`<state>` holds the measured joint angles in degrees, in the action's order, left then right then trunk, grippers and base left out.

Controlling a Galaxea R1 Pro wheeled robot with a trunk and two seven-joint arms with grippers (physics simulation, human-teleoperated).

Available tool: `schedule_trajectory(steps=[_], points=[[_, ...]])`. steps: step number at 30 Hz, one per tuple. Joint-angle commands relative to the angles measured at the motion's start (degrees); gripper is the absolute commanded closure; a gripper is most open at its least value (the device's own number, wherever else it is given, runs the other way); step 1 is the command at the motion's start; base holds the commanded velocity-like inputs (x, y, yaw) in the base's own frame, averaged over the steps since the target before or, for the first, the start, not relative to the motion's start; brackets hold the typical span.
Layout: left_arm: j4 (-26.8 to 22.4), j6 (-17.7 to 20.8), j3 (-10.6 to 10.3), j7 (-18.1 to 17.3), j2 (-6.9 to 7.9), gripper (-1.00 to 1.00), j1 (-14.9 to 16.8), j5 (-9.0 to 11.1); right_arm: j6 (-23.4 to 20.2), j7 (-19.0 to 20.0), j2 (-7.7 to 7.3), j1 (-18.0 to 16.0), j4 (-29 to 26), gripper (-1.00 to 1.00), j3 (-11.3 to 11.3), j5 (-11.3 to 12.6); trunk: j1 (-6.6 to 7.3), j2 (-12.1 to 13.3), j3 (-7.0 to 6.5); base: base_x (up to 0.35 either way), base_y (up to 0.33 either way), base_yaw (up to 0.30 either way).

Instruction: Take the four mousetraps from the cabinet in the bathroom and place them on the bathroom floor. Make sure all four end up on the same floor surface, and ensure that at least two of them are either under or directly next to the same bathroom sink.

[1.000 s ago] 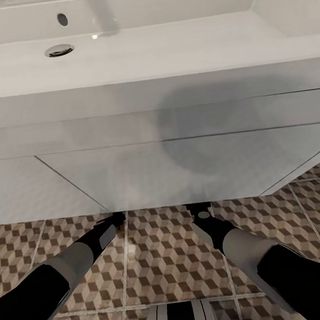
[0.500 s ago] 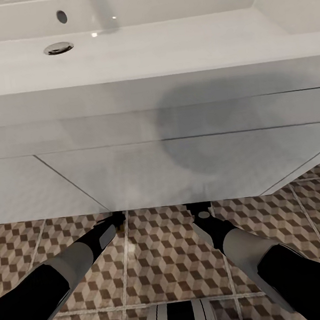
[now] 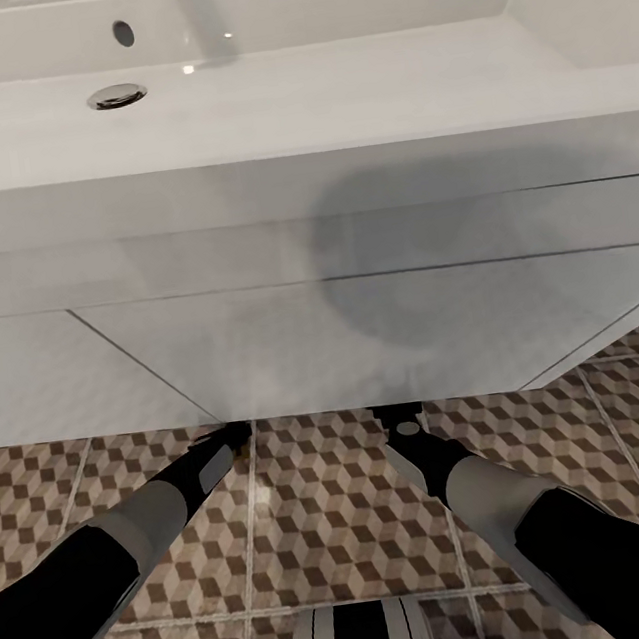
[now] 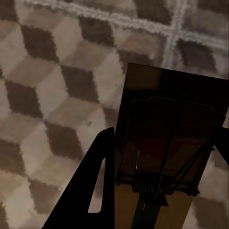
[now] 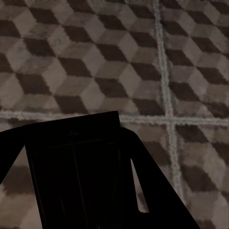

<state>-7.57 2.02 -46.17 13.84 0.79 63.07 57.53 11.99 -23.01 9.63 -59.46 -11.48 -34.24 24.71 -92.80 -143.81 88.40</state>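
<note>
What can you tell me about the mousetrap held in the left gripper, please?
The mousetrap is a flat rectangular slab of dark brown wood, lighter tan along its near end. Thin metal wires run along its top face and meet a small coiled spring near the gripper end. It sits between the fingers of the left gripper, face towards the camera, held above the cube-patterned floor tiles near a pale grout line. Whether it touches the floor cannot be told.

Glossy white sink (image 3: 331, 96); wooden mousetrap (image 4: 167, 143), metal wire; matt tiled floor (image 3: 326, 520).
</note>
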Motion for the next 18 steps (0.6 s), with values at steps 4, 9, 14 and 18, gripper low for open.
schedule_trajectory(steps=[4,9,14,18], points=[[-0.87,0.27,-0.5,0.7,0.0,1.0,0.37,0.22,0.32,-0.1,-0.07,-0.04,-0.54,1.0,-0.5,0.7,0.01,-0.01,0.03,0.0,0.0,0.0],[-1.38,0.27,-0.5,0.74,0.0,1.0,0.46,0.23,0.32,-0.1,-0.12,-0.04,-1.07,1.0,-0.51,0.69,0.01,-0.01,0.03,0.0,0.0,0.0],[-1.47,0.22,-0.5,0.75,0.08,1.0,0.47,0.22,0.32,-0.1,-0.13,-0.04,-1.16,1.0,-0.55,0.69,0.01,-0.01,0.04,0.0,0.0,0.0],[-1.53,0.19,-0.45,0.75,0.05,1.0,0.47,0.27,0.35,-0.09,-0.13,-0.04,-1.16,1.0,-0.55,0.69,0.01,-0.01,0.22,0.0,0.0,0.0]])
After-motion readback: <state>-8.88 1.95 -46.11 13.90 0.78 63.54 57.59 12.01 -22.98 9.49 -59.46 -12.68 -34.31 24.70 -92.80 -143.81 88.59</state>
